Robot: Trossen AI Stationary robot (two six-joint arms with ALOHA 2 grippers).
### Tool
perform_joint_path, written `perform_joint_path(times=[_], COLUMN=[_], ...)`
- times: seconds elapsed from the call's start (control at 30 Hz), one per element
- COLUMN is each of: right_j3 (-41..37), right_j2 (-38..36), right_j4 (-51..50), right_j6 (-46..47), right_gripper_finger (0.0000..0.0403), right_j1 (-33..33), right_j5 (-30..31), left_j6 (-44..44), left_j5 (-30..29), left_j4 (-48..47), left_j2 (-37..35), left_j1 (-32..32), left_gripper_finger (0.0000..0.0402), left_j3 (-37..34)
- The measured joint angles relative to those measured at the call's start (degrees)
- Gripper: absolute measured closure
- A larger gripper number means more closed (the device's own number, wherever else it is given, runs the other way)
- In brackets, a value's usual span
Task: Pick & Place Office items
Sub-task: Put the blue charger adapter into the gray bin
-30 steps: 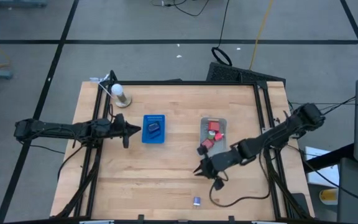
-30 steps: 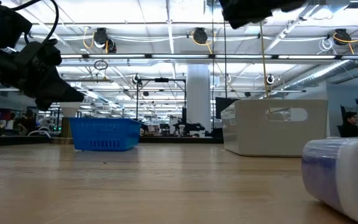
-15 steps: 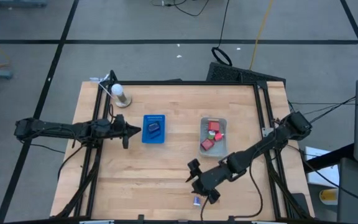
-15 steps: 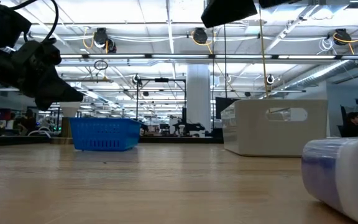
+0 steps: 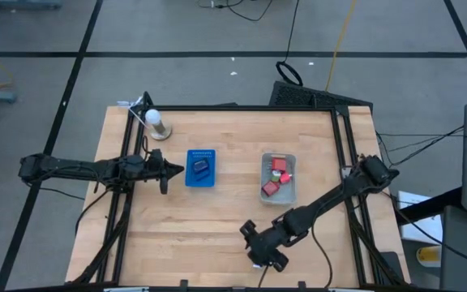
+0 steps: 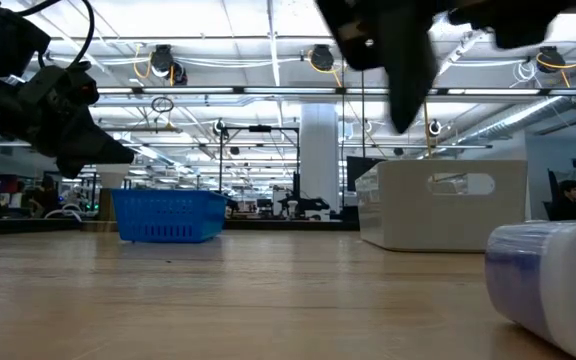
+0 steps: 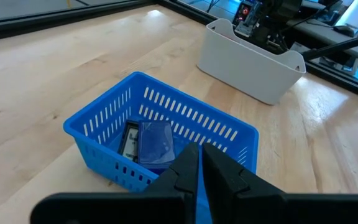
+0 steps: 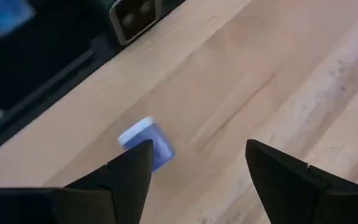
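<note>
A small blue-and-white office item point(image 8: 146, 146) lies on the wood near the table's front edge, and looms at the right of the low view point(image 6: 553, 285). My right gripper point(image 8: 197, 149) hovers open above it, the item just beside one finger, untouched; from above the gripper point(image 5: 258, 247) covers it. Red office items point(image 5: 276, 173) lie in the pale bin point(image 5: 291, 188). A dark and a blue piece point(image 7: 148, 142) lie in the blue basket point(image 7: 104, 155). My left gripper point(image 7: 201, 163) waits shut just left of the basket point(image 5: 200, 156).
A white bulb-like object on a base point(image 5: 156, 122) stands at the far left corner. Black frame rails run along the table's left point(image 5: 128, 146) and right point(image 5: 343, 146) sides. Bare wood lies between basket, bin and the front edge.
My right gripper has swung from beside the bin toward the table's near edge and slightly left, coming down over the blue-and-white item, and its fingers have opened on the way. The left arm has kept still.
</note>
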Motion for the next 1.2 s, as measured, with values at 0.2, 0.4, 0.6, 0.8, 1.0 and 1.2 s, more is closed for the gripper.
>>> perform_joint_path(times=[0.2,0.4,0.6,0.8,1.0,1.2], right_j3=[0.09,0.09,0.06,0.04,0.02,-0.02], right_j2=[0.43,3.63,5.36,5.85,6.67,7.6], right_j4=[-2.26,0.13,1.79,1.93,2.45,2.64], right_j6=[-1.76,-6.33,-7.82,-8.1,-8.06,-7.02], right_gripper_finger=[0.0151,0.0157,0.0184,0.0206,0.0225,0.026], right_j1=[1.69,1.77,1.47,1.28,0.94,0.51], right_j5=[-0.65,-0.96,-1.01,-1.67,-4.42,-5.77], left_j6=[1.2,1.16,1.08,1.18,1.18,1.18], left_j5=[-0.01,0.37,0.37,0.39,0.39,0.42], left_j4=[-0.1,-0.16,-0.39,-0.49,-0.78,-0.99], left_j2=[-0.02,0.0,-0.01,0.0,0.0,0.0], left_j1=[0.0,0.0,0.0,0.0,0.0,0.0], left_gripper_finger=[0.038,0.038,0.038,0.038,0.038,0.038], left_j3=[0.02,0.04,0.07,0.07,0.09,0.11])
